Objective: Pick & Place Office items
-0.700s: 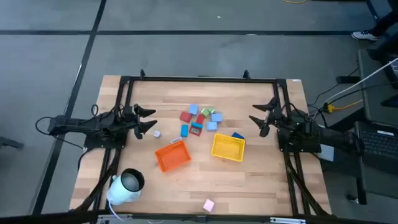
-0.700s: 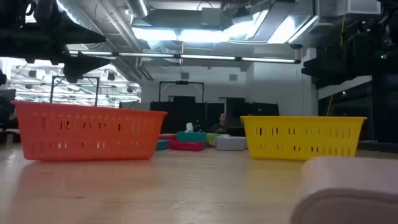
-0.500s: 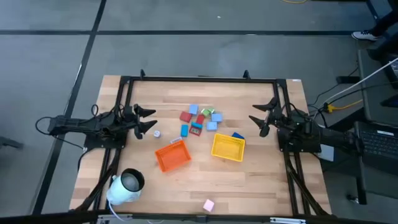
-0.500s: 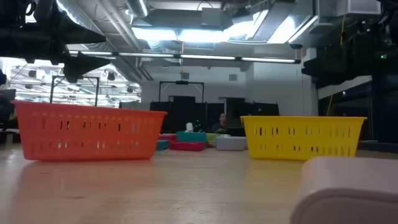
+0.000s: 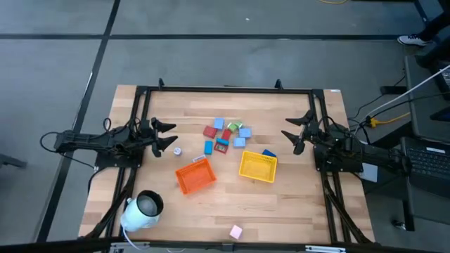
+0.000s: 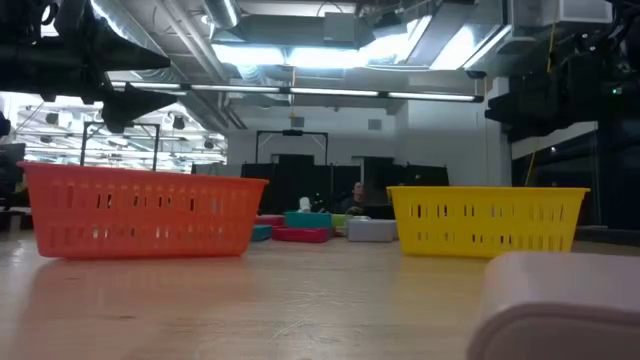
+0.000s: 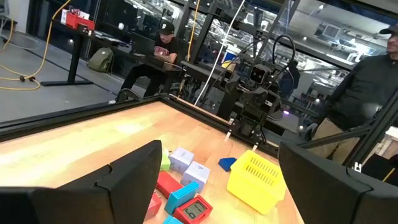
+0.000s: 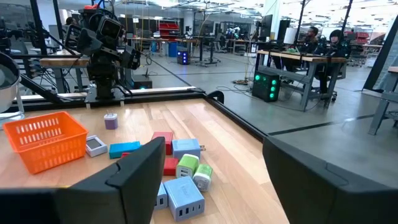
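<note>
A cluster of small office items (image 5: 225, 135) in blue, light blue, red and green lies on the table's far middle; it also shows in the left wrist view (image 7: 183, 183) and the right wrist view (image 8: 177, 171). A tiny whitish piece (image 5: 177, 150) lies left of it, a blue piece (image 5: 268, 152) rests by the yellow tray, and a pink piece (image 5: 235, 231) lies near the front edge. My left gripper (image 5: 167, 135) is open at the table's left, above the table. My right gripper (image 5: 294, 133) is open at the right. Both are empty.
An orange tray (image 5: 195, 176) and a yellow tray (image 5: 257, 166) stand near the table's middle, in front of the cluster. A large white cylinder with a dark hollow (image 5: 142, 210) lies at the front left. A black frame (image 5: 225, 89) runs along the table's edges. People show beyond the table.
</note>
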You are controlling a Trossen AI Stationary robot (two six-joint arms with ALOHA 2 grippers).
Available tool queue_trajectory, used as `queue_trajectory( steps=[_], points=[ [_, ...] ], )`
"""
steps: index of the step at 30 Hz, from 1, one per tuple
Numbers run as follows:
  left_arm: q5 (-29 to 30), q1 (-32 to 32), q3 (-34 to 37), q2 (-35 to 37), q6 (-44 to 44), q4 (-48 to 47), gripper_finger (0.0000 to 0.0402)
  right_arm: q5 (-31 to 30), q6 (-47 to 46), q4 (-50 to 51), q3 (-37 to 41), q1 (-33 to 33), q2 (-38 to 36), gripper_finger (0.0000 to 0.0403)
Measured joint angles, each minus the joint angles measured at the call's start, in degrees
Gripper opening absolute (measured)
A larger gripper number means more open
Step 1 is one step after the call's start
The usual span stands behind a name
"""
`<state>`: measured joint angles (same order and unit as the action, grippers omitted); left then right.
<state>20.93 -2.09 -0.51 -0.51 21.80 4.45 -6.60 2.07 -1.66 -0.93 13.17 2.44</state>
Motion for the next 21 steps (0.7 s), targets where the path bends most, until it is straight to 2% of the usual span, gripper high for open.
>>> queue_trajectory(
  steps=[19, 21],
  points=[
    [0.0, 0.0, 0.0, 0.0, 0.0, 0.0, 0.0318, -0.01, 0.2, -0.01, -0.01, 0.01, 0.0, 0.0277],
    [0.0, 0.0, 0.0, 0.0, 0.0, 0.0, 0.0318, -0.42, 5.04, -0.03, 0.0, 0.22, 0.0, 0.0277]
  ],
)
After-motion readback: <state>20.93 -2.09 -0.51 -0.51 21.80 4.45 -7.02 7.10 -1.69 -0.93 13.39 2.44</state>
